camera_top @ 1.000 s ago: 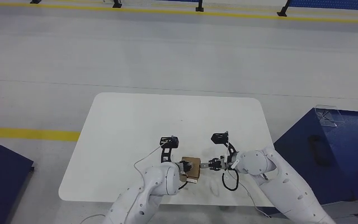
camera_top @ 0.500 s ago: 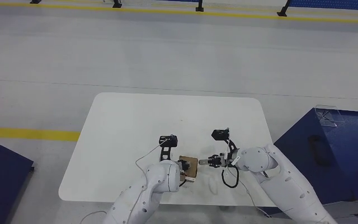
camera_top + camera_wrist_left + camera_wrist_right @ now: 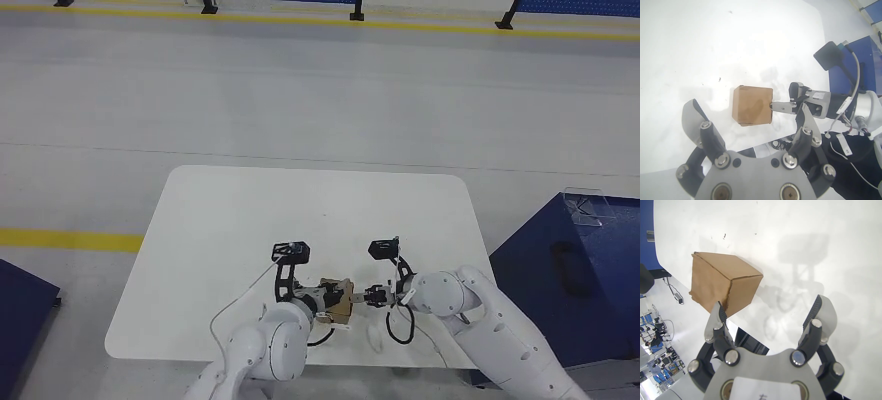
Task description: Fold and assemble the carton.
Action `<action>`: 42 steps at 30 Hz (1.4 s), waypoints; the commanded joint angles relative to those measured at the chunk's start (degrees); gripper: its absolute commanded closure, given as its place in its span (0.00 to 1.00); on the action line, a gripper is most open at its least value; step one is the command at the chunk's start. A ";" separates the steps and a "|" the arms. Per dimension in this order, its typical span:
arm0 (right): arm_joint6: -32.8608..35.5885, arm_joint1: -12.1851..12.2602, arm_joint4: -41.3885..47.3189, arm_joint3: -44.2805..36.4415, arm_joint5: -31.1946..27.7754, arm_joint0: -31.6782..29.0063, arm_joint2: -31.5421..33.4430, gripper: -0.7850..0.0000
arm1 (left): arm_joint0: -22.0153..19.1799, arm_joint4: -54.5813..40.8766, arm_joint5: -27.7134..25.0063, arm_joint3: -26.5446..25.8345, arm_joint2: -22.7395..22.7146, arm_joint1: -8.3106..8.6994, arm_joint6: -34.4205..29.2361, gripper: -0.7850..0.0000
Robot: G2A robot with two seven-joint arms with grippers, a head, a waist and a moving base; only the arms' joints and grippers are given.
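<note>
A small brown carton (image 3: 339,296) stands closed as a cube on the white table (image 3: 250,220), close to its near edge. In the left wrist view the carton (image 3: 752,105) lies beyond my left gripper (image 3: 746,105), which is open and apart from it. My right gripper (image 3: 768,308) is open beside the carton (image 3: 723,285), with one fingertip (image 3: 720,309) touching the carton's lower corner edge. The left wrist view shows that same right gripper (image 3: 783,98) with a finger against the carton's side. In the top view the left gripper (image 3: 321,298) and right gripper (image 3: 371,294) flank the carton.
The table's near edge (image 3: 330,358) runs just in front of the carton. A blue structure (image 3: 570,270) stands past the table's right side. The table's far half is bare white surface.
The left gripper has risen and its arm shifted left. The right gripper has moved in to touch the carton's side. The carton slid slightly to the left.
</note>
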 commanded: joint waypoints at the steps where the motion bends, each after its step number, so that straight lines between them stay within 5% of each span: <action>1: -0.08 -0.07 -0.05 0.20 0.14 0.00 0.11 0.00 | 0.00 -0.01 0.04 0.00 -0.01 -0.01 0.03 0.00; 12: -0.20 -0.09 2.22 0.14 0.88 -0.38 1.33 0.00 | 0.17 1.12 -0.66 -0.32 0.15 0.04 1.65 0.00; 19: -6.73 0.70 13.67 1.64 1.85 -3.20 12.08 0.00 | 11.88 11.19 -9.43 -4.78 4.71 1.01 26.04 0.00; 23: -5.95 0.80 18.10 2.81 1.69 -4.13 14.26 0.00 | 17.38 21.24 -12.05 -0.32 7.39 1.75 41.23 0.00; 26: -5.95 0.80 18.10 2.81 1.69 -4.13 14.26 0.00 | 18.29 26.50 -11.69 5.19 8.90 1.77 46.64 0.00; 31: -5.95 0.80 18.10 2.81 1.69 -4.13 14.26 0.00 | 15.40 30.23 -8.02 13.13 9.74 0.82 47.45 0.00; 42: -5.95 0.80 18.10 2.81 1.69 -4.13 14.26 0.00 | 9.60 28.76 -6.97 20.93 11.84 -1.67 43.26 0.00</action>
